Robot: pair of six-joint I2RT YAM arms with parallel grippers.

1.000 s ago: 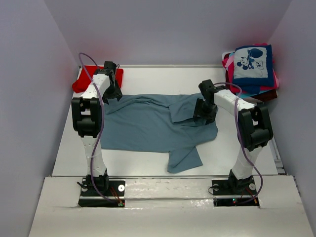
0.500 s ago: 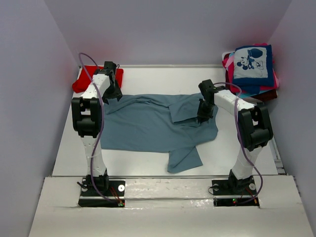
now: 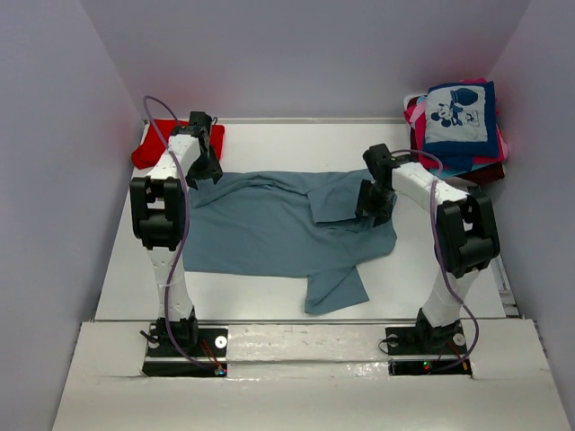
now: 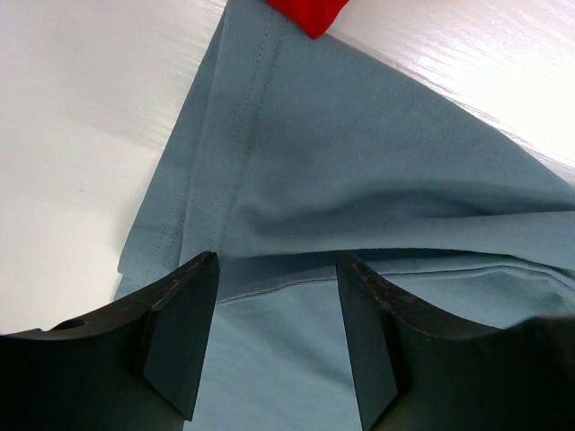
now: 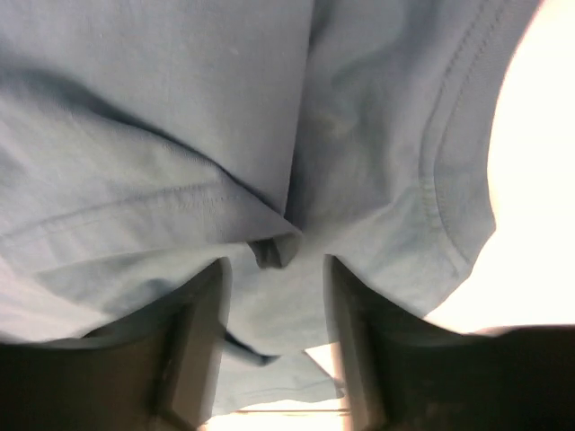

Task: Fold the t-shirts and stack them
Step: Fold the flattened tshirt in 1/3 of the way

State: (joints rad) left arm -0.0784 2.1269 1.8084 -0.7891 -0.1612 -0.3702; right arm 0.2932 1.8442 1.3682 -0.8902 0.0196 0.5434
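From the top camera: a dusty grey-blue cotton t-shirt (image 3: 260, 229) spread across the middle of the white table (image 3: 296, 144), rumpled along its far edge, one sleeve trailing toward the near side and a flap doubled over on its right half. Far left, a plain red t-shirt (image 3: 148, 151) bunched in the corner, just beside the grey-blue shirt's far left corner. Far right, a stack of folded t-shirts (image 3: 418, 121), pink and red below, topped by a navy t-shirt with a cartoon-mouse print (image 3: 458, 117). Left gripper (image 3: 208, 172) low over the grey-blue shirt's far left corner; right gripper (image 3: 370, 208) down on the doubled flap near the right edge. From the left wrist: left gripper (image 4: 278, 260) open, jaws wide apart with nothing between them, above a hemmed fold of the grey-blue shirt (image 4: 359, 153); a tip of the red shirt (image 4: 310, 13) at the top edge, bare table (image 4: 81, 108) to the left. From the right wrist: right gripper (image 5: 274, 269) open too, fingers (image 5: 202, 332) apart and close against the fabric, a small pucker of grey-blue cloth (image 5: 162, 108) in the gap, not clamped; sleeve hem curving on the right, bright table (image 5: 539, 180) beyond.
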